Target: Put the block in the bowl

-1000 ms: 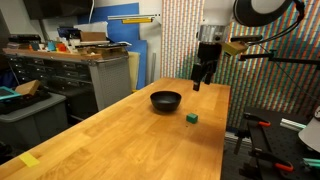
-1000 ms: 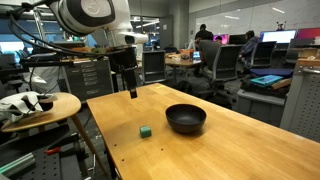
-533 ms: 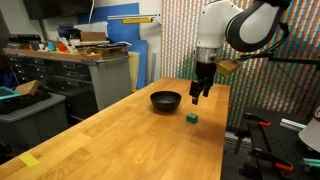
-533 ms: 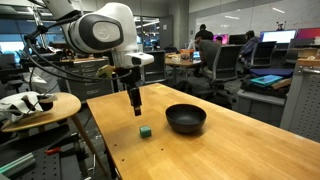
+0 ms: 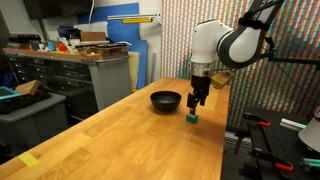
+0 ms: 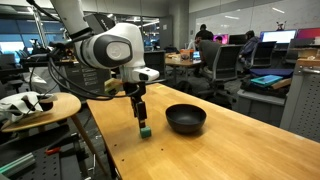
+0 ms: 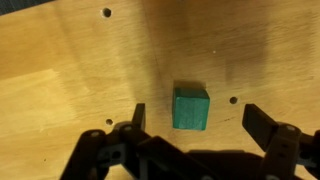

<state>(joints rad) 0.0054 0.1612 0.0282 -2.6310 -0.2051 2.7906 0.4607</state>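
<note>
The block [image 7: 190,108] is a small green cube on the wooden table; it also shows in both exterior views [image 5: 190,119] [image 6: 146,131]. The bowl [image 5: 166,100] is black, round and shallow, and stands on the table beside the block, also in an exterior view [image 6: 186,119]. My gripper [image 7: 195,120] is open, pointing straight down just above the block, with one finger on each side of it and not touching it. In both exterior views the gripper [image 5: 198,102] [image 6: 141,116] hangs right over the cube.
The wooden table [image 5: 120,140] has screw holes near the block. Its edge [image 6: 110,150] runs close to the block. A metal cabinet [image 5: 60,75] and a round side table [image 6: 40,105] stand off the table. People sit at desks behind [image 6: 215,55].
The arm has come almost straight down to right above the block. The gripper stays open. Block and bowl have not moved.
</note>
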